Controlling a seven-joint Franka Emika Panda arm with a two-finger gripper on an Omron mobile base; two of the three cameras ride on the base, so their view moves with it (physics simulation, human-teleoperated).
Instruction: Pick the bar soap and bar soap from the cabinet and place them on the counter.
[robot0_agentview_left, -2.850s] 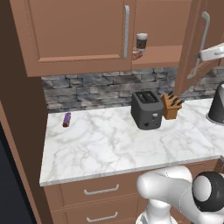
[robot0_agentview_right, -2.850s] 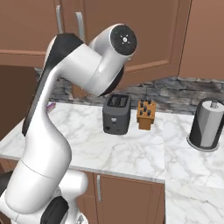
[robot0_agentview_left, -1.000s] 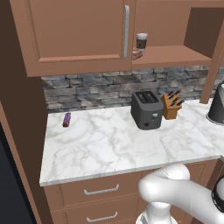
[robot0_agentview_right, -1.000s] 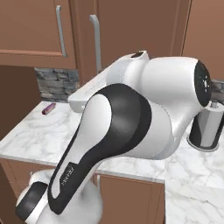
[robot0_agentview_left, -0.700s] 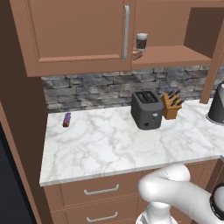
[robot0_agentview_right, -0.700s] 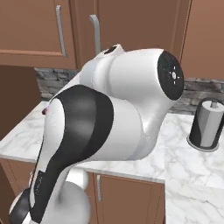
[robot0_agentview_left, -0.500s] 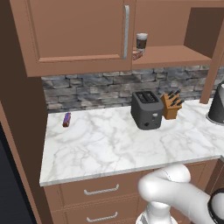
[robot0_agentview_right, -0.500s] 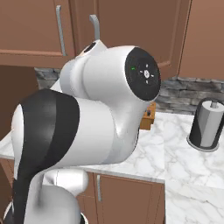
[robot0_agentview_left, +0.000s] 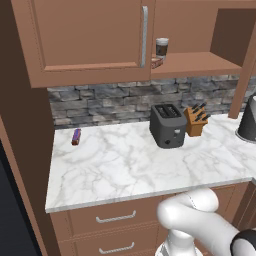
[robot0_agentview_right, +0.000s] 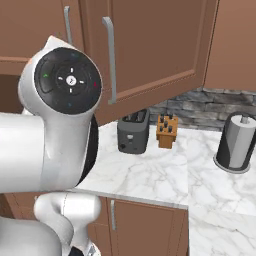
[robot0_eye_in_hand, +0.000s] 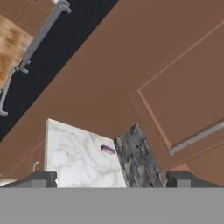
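In the left base view a small reddish-brown bar soap (robot0_agentview_left: 156, 63) is being shown on the brown wooden cabinet's (robot0_agentview_left: 200, 62) open shelf beside a brown-and-white paper cup (robot0_agentview_left: 161, 48), above the white marble counter (robot0_agentview_left: 125, 165); in the hand view the two-finger gripper (robot0_eye_in_hand: 113, 179) is being held wide apart, empty.

Cabinet (robot0_agentview_left: 85, 45) is plain brown wood with a silver handle (robot0_agentview_left: 145, 35), counter (robot0_agentview_left: 125, 165) is white marble with grey veins. Dark grey toaster (robot0_agentview_left: 168, 125), grey stone backsplash (robot0_agentview_left: 105, 102), little purple-and-red stick (robot0_agentview_left: 76, 136).
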